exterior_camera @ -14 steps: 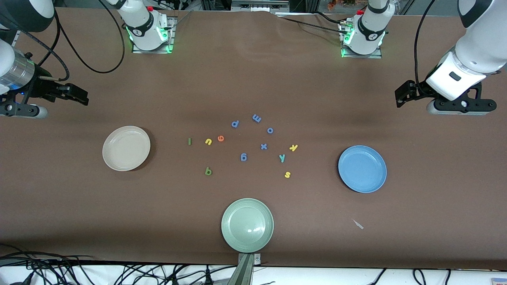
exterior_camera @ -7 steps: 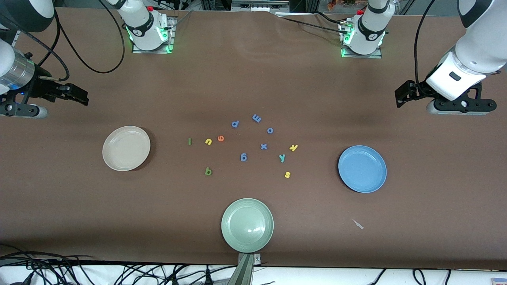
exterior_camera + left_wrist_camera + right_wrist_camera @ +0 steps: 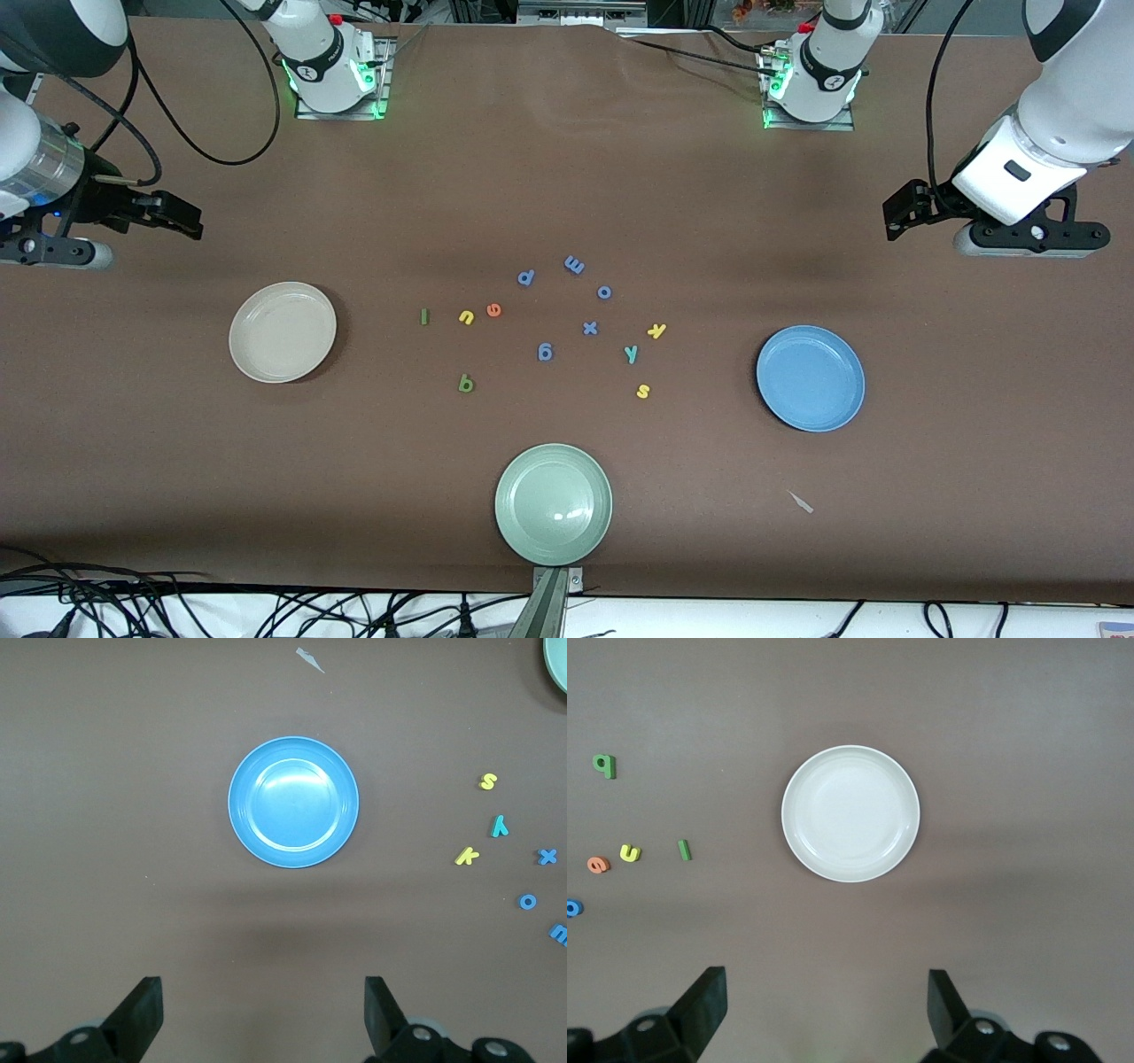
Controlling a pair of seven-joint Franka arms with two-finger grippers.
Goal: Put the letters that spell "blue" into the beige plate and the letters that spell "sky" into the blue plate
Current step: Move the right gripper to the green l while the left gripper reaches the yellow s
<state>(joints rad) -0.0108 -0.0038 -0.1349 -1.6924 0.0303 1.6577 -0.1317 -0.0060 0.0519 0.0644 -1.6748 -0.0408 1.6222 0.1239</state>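
We see three plates on the brown table [image 3: 567, 177], and none of them holds anything. The beige plate [image 3: 283, 332] lies toward the right arm's end, the blue plate [image 3: 811, 377] toward the left arm's end, and a pale green plate [image 3: 554, 504] sits between them, nearest the front camera. All the foam letters lie loose on the table in the middle, between the beige and blue plates. On the side toward the beige plate we find the thin green l [image 3: 424, 316], the yellow u [image 3: 466, 317] and the orange e [image 3: 493, 310] in a row, with the dark green b [image 3: 466, 384] nearer the camera than these. On the side toward the blue plate lie the yellow k [image 3: 656, 330], the teal y [image 3: 631, 354] and the yellow s [image 3: 643, 391], each well apart from the plate. Blue-violet letters [image 3: 545, 353] are scattered among them in the middle. The right gripper [image 3: 824, 1014] hangs above the table near the beige plate, jaws spread wide and grasping nothing. The left gripper [image 3: 263, 1014] hangs above the table near the blue plate, likewise spread wide and empty. A small pale scrap [image 3: 802, 502] lies nearer the camera than the blue plate.
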